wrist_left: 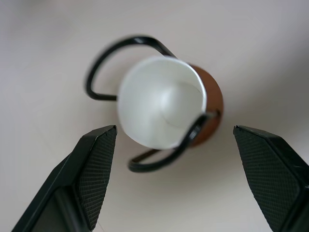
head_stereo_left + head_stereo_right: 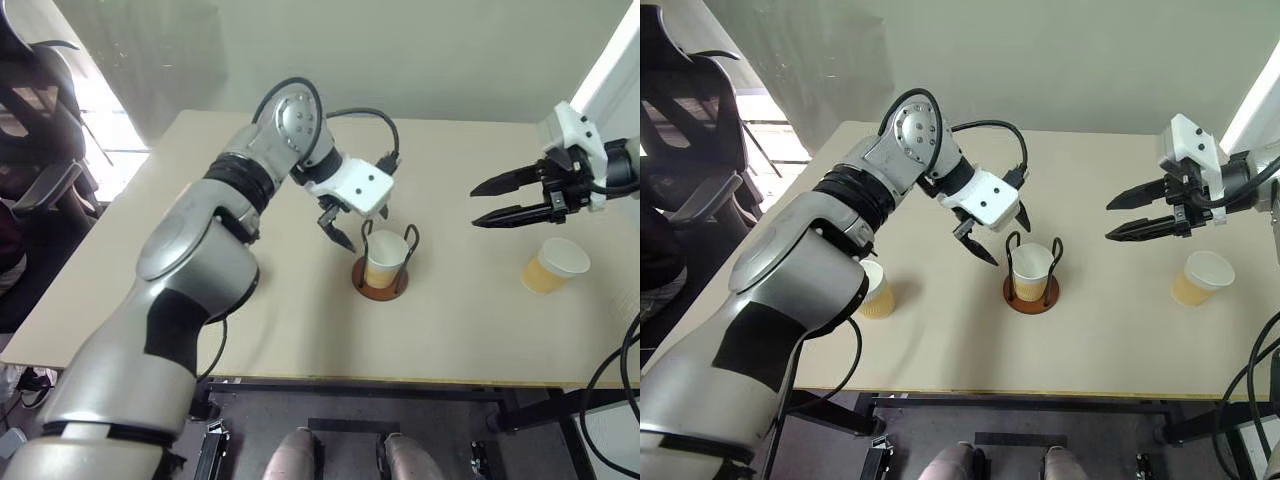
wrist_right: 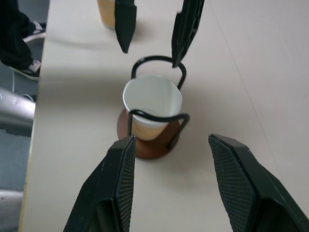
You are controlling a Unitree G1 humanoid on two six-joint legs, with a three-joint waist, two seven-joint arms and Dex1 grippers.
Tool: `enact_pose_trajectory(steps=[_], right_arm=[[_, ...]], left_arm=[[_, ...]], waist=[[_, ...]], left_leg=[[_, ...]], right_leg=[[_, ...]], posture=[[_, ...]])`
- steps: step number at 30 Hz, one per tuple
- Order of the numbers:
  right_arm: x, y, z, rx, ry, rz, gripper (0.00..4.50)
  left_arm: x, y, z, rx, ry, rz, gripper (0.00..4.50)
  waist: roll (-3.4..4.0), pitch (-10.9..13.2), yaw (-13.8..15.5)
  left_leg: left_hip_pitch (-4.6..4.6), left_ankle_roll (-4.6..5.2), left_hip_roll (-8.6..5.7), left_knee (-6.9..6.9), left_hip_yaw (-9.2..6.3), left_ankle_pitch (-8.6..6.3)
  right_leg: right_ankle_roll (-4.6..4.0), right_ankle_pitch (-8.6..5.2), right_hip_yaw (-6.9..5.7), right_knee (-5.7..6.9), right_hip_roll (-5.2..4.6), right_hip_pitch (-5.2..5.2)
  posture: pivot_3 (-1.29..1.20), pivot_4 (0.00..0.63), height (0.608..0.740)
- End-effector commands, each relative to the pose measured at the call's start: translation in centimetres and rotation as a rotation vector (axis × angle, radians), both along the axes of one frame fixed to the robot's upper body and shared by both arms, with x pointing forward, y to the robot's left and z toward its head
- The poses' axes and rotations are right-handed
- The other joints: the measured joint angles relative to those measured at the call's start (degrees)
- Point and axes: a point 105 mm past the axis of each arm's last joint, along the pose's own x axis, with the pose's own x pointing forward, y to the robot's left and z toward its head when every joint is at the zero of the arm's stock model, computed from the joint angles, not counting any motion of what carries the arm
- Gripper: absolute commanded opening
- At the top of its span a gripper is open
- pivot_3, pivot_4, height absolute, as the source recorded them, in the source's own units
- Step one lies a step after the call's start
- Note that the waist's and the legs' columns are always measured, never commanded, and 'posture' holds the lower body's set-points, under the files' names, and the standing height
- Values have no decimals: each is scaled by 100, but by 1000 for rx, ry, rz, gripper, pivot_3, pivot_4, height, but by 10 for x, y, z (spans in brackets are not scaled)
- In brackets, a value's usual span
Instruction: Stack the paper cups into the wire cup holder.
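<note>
The wire cup holder (image 2: 381,282) stands mid-table with one paper cup (image 2: 384,257) upright inside its two dark loops. My left gripper (image 2: 366,232) hovers just above and to the left of it, open and empty; in the left wrist view the left gripper (image 1: 175,129) straddles the cup (image 1: 161,104) without touching. A second paper cup (image 2: 556,266) stands upright on the table at the right, below my open, empty right gripper (image 2: 476,206). A third cup (image 2: 876,291) stands at the left, partly hidden behind my left arm.
The beige table (image 2: 450,330) runs to a front edge close to me and a wall beyond its far edge. A black office chair (image 2: 690,150) stands off the table's left side. A dark trouser leg and shoe (image 3: 21,46) show beside the table.
</note>
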Motion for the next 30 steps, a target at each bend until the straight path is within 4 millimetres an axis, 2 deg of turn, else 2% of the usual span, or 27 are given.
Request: enact_pose_trajectory(steps=[1, 5, 10, 14, 21, 24, 30], right_arm=[[-3, -9, 8, -1, -38, -21, 2435], [0, -18, 6, -13, -37, -44, 2435], [4, -24, 3, -23, -36, -58, 2435], [6, -25, 2, -34, -38, -59, 2435], [3, -37, -4, -86, -27, -88, 2435], [-1, -43, -11, -109, -6, -102, 2435], [-3, -70, -31, -259, 3, -143, 2435]], left_arm=[[-7, -2, 23, -119, 52, -10, 4128], [-9, 7, 48, -240, 94, 32, 4128], [-9, 18, 59, -302, 117, 63, 4128], [-9, 11, 66, -378, 179, 72, 4128], [-13, 6, 68, -427, 203, 39, 4128], [-16, 10, 73, -462, 231, 35, 4128], [-24, 26, 59, -461, 290, 28, 4128]], waist=[[0, 0, -2], [0, 0, -13], [1, -1, -8], [1, -1, 5], [1, -1, -2], [1, -1, -2], [3, -1, -31]], left_leg=[[0, 0, 0, 0, 0, 0], [2, 0, 1, 0, 1, 0], [5, 0, 2, 1, 1, 0], [3, 0, 0, 5, 1, 1], [4, 0, -1, -2, 4, 0], [5, 0, 0, -5, 2, 0], [8, 0, 4, -2, 7, 1]], right_leg=[[0, 0, 0, 0, 0, 0], [0, 0, 1, 4, 2, -2], [-2, -1, 2, 4, 3, 0], [-3, -2, 1, 3, 0, 2], [-2, -6, 2, 2, -1, 1], [-1, -10, 0, 3, -1, 2], [2, -11, 3, 7, -1, 2]], posture=[[0, 150, 740], [0, 150, 740], [0, 150, 740], [0, 150, 740], [0, 150, 740], [0, 150, 740], [0, 150, 740]])
